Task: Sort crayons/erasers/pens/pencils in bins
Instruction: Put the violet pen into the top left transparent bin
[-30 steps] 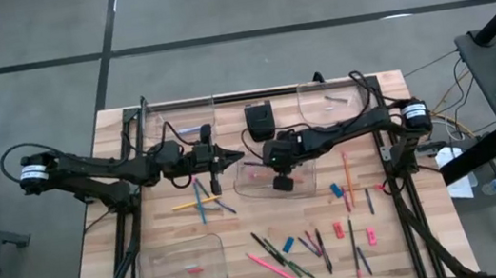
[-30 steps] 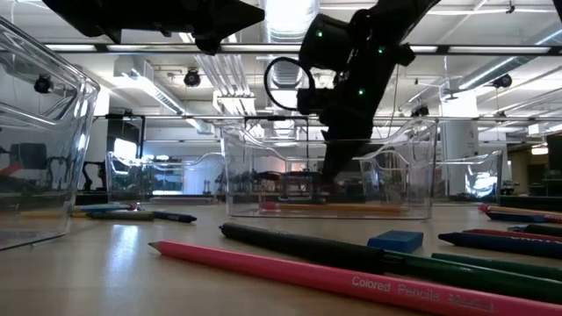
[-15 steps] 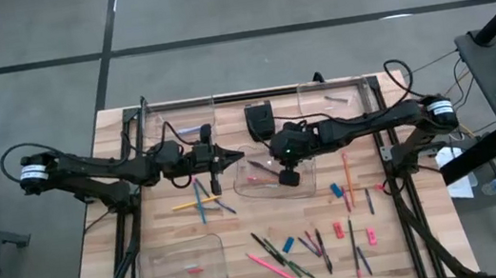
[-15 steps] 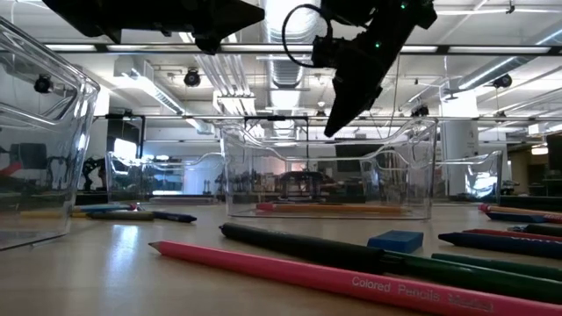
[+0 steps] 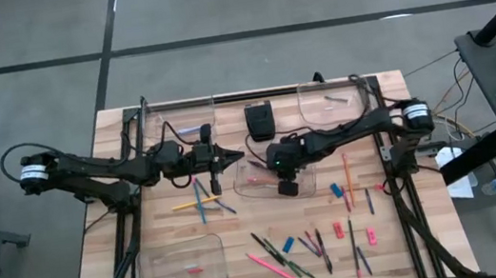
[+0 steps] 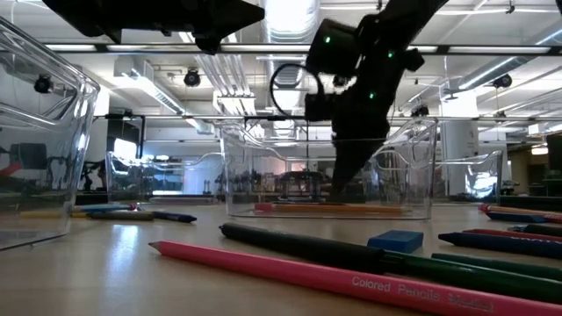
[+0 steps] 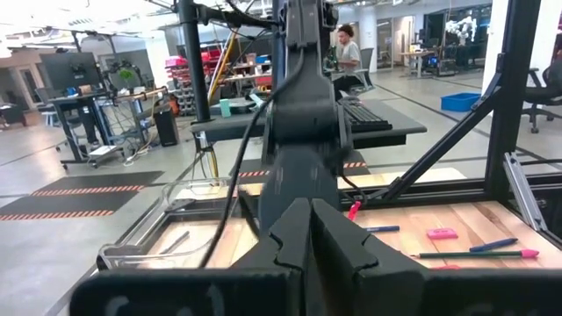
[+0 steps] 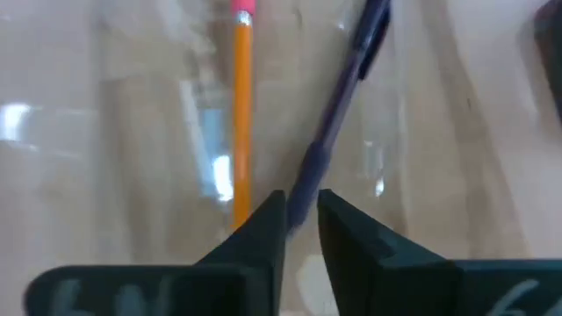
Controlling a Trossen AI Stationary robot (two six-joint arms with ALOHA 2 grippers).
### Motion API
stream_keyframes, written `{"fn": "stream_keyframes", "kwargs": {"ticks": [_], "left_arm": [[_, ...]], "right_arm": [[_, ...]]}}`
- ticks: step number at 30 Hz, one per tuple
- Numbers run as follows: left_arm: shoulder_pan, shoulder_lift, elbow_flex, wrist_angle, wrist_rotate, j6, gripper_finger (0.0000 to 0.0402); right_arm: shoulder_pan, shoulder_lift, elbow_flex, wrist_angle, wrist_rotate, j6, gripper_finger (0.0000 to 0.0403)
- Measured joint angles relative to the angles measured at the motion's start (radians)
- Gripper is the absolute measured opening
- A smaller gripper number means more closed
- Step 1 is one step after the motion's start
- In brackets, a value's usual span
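My right gripper (image 5: 283, 187) reaches down into the clear middle bin (image 5: 241, 193), its fingertips (image 6: 341, 189) close above the bin floor. A dark purple stick (image 8: 351, 79), pen or pencil I cannot tell, has its end between the fingers. An orange pencil (image 8: 241, 105) with a pink end lies flat on the bin floor beside it. My left gripper (image 5: 222, 159) hangs level and shut, holding nothing, above the table to the left of that bin. My right gripper (image 8: 301, 215) has the purple stick's near end (image 8: 306, 184) in the narrow gap between its two fingertips. The fingers slant down from above into the bin. The stick runs away from the fingertips, roughly along them, over the bin floor; whether its far end rests there I cannot tell.
A small black box (image 5: 258, 118) stands behind the middle bin, between two far bins (image 5: 179, 129) (image 5: 335, 104). A fourth bin (image 5: 181, 273) sits near left. Loose pencils (image 5: 198, 198) lie left; more sticks (image 5: 310, 241) and erasers (image 5: 336, 189) (image 5: 339, 230) lie near right.
My right gripper has risen out of the middle bin to above its rim and then come down into it again, ending at nearly the same spot as a second ago.
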Motion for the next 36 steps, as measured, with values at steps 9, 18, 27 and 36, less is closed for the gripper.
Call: {"fn": "stream_keyframes", "kwargs": {"ticks": [9,18,27,36], "left_arm": [[0.000,0.000,0.000,-0.001,0.000,0.000,0.0000],[0.000,0.000,0.000,-0.008,0.000,0.002,0.0000],[0.000,0.000,0.000,-0.008,0.000,0.002,0.0000],[0.000,0.000,0.000,-0.008,0.000,0.002,0.0000]], "right_arm": [[-0.010,0.092,0.045,0.021,0.053,0.049,0.0116],[-0.010,0.122,0.046,-0.009,0.061,0.057,0.0114],[-0.009,0.122,0.045,-0.024,0.053,0.040,0.0046],[-0.005,0.095,0.041,-0.029,0.090,0.044,0.0015]]}}
